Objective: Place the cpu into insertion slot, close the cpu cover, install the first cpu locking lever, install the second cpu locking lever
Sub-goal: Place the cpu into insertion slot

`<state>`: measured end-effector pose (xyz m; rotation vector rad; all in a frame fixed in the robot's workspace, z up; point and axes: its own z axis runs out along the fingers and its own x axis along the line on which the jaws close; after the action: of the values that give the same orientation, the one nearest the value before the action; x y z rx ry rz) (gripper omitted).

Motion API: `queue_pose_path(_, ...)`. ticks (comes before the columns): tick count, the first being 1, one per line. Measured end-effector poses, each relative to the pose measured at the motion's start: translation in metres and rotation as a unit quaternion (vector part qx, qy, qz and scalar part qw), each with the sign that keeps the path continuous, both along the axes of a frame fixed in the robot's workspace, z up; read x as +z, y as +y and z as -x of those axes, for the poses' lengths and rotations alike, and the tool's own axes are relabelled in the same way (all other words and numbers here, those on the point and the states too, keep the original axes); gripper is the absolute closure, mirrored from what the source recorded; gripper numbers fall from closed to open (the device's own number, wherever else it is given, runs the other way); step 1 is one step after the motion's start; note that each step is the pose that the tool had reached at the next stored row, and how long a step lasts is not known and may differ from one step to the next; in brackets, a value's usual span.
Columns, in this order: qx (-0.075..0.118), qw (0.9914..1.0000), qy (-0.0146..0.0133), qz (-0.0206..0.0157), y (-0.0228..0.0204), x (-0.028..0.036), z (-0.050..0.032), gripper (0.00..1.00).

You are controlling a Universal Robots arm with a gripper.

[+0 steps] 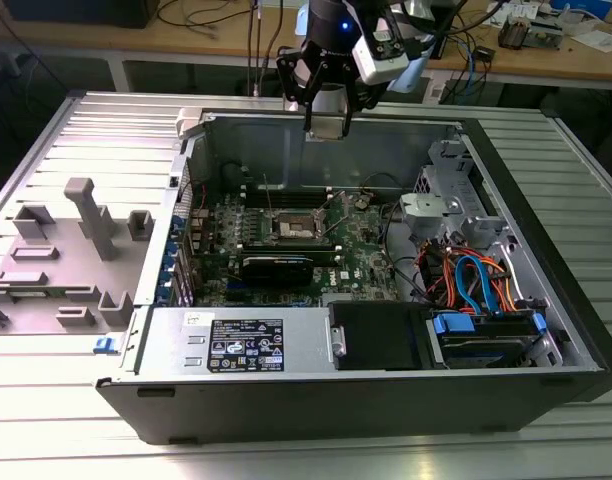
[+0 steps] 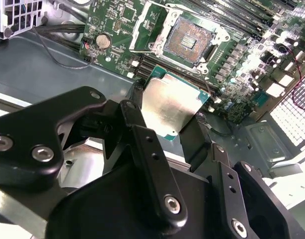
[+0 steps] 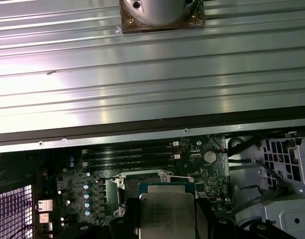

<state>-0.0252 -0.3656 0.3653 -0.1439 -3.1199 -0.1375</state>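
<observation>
My gripper hangs above the back wall of the open computer case, shut on the cpu, a flat silver-grey square pinched at its edges between the black fingers. Below it the insertion slot lies uncovered on the green motherboard, its dark pin field bare inside a silvery rim. The cpu cover stands flipped up beside the slot. In the first wrist view the cpu sits in front of the insertion slot. In the exterior view the insertion slot is well below and nearer than the gripper.
A long black card lies just in front of the socket, with memory slots behind it. Orange and blue cables and a drive cage fill the exterior view's right. A grey fixture stands outside the case on the left.
</observation>
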Motion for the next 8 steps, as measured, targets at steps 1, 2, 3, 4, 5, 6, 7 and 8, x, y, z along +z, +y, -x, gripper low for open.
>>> queue_pose_path(1, 0.0, 1.0, 0.0, 0.0, -0.0012, -0.0002, 0.0, 0.46)
queue_pose_path(2, 0.0, 1.0, -0.0001, -0.0001, -0.0031, -0.0005, 0.0001, 0.46)
queue_pose_path(3, -0.001, 1.0, -0.0001, -0.0002, -0.0036, -0.0006, 0.0001, 0.46)
queue_pose_path(4, -0.002, 1.0, -0.0001, -0.0001, -0.0036, -0.0006, 0.0001, 0.46)
queue_pose_path(5, -0.007, 0.99998, -0.0001, 0.0, -0.0036, -0.0006, 0.0001, 0.46)
queue_pose_path(6, -0.013, 0.99991, -0.0001, -0.0001, -0.0036, -0.0007, 0.0001, 0.46)
queue_pose_path(7, -0.019, 0.99982, 0.0, 0.0, -0.0036, -0.0008, 0.0001, 0.46)
queue_pose_path(8, -0.027, 0.99964, 0.0, 0.0, -0.0036, -0.001, 0.0001, 0.46)
